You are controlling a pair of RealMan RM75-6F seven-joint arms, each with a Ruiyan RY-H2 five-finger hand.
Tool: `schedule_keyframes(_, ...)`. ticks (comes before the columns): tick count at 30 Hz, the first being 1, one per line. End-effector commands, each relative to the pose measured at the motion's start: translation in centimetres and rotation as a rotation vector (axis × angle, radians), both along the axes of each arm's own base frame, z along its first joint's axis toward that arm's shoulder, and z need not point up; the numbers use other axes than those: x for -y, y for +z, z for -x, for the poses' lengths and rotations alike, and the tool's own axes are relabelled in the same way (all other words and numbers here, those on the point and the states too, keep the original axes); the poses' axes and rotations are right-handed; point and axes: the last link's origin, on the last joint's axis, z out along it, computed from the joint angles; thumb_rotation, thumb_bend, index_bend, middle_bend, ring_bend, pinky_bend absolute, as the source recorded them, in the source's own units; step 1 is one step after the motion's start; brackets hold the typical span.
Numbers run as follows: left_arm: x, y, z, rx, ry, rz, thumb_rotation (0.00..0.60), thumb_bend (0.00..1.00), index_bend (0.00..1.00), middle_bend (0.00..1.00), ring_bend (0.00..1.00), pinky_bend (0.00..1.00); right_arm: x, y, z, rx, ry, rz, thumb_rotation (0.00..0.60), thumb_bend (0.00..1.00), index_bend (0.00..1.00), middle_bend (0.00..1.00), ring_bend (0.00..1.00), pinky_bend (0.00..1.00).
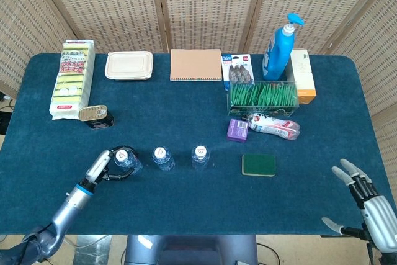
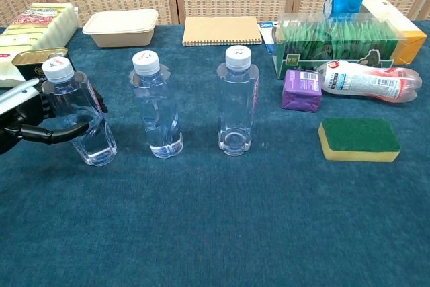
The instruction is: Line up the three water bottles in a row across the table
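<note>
Three clear water bottles with white caps stand on the blue table. The left bottle (image 2: 77, 115) (image 1: 126, 159) leans slightly, and my left hand (image 2: 30, 126) (image 1: 99, 167) grips it, dark fingers wrapped around its body. The middle bottle (image 2: 156, 109) (image 1: 162, 157) and the right bottle (image 2: 237, 102) (image 1: 200, 156) stand upright and free. My right hand (image 1: 366, 200) hovers open at the table's front right corner, far from the bottles, and shows only in the head view.
A green sponge (image 2: 359, 140) lies right of the bottles. A purple box (image 2: 301, 90), a lying tube (image 2: 369, 80), a box of green packets (image 2: 336, 38) and a blue pump bottle (image 1: 278, 48) stand behind. A tin (image 1: 95, 115), sponge pack (image 1: 71, 79), lidded container (image 1: 129, 65) and notebook (image 1: 196, 64) sit further back.
</note>
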Motion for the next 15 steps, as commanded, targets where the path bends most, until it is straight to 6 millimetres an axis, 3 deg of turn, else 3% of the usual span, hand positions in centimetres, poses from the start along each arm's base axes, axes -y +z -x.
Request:
schedule_keyframes(1,0.00,0.27,0.10,0.000,-0.007,-0.017,0.600,0.33,0.14,0.19,0.14,0.32,-0.04,-0.01,-0.06,0.001,0.004,0.000,0.600,0.00,0.10,0.01,0.00,0.03)
schedule_keyframes(4,-0.05,0.49,0.23,0.003,-0.005,-0.029,0.600,0.30,0.01,0.10,0.06,0.25,-0.07,-0.02,-0.11,0.002,0.007,-0.002,0.600,0.00,0.10,0.01,0.00,0.03)
schedule_keyframes(15,0.12,0.75,0.41,-0.012,-0.015,-0.025,0.600,0.23,0.00,0.01,0.01,0.16,-0.17,0.04,-0.22,0.002,0.012,-0.002,0.600,0.00,0.10,0.01,0.00,0.03)
